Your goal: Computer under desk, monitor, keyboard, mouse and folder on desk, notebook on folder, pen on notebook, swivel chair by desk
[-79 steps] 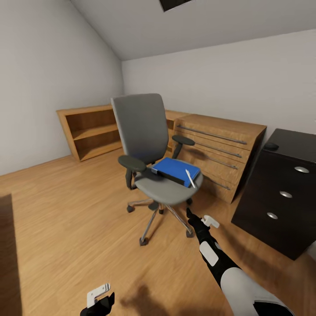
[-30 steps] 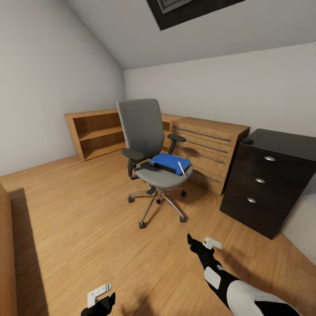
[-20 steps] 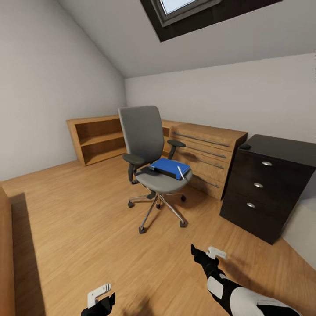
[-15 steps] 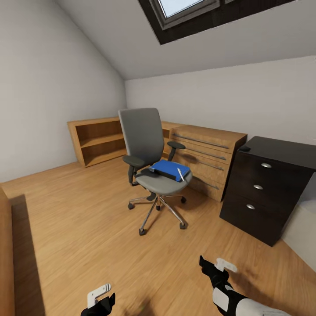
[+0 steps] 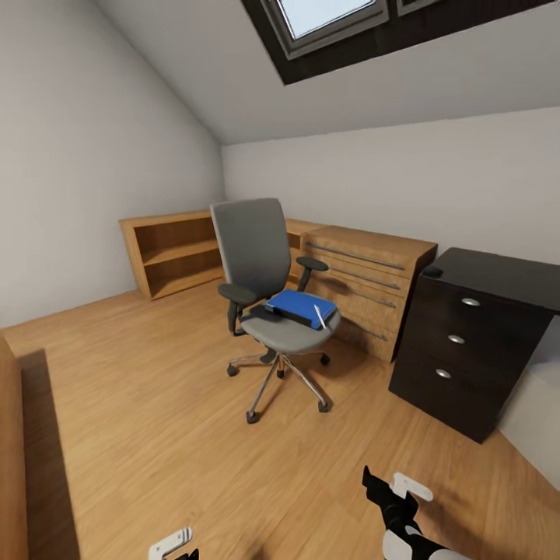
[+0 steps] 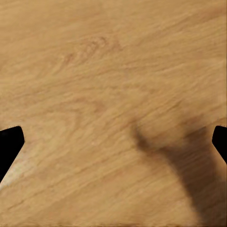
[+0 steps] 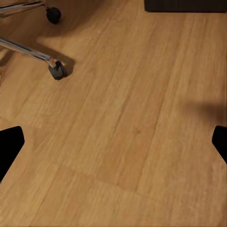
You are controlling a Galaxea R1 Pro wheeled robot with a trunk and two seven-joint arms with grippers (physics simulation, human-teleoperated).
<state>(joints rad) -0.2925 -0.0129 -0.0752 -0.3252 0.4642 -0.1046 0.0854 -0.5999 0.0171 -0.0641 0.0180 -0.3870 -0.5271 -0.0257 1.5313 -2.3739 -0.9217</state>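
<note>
Both spread claws, right claw [image 5: 398,490] and left claw [image 5: 173,546], sank lower; folder [image 5: 300,307] stays on swivel chair [image 5: 268,280].

Attic room in a home, fitted out as a study corner of a bedroom. Grey walls, a sloped ceiling with a dark-framed skylight [image 5: 327,23] letting in daylight. Light wood plank floor [image 5: 140,404] throughout; the wrist views show the same boards close up. Against the far walls: a low open wooden shelf unit [image 5: 167,253] and a light wooden drawer chest [image 5: 365,284] with long metal handles. Beside it, a black desk [image 5: 474,342] with three drawers and round silver knobs. A grey swivel chair [image 5: 268,299] on a chrome caster base stands out on the floor, a blue folder [image 5: 299,307] lying on its seat.
</note>
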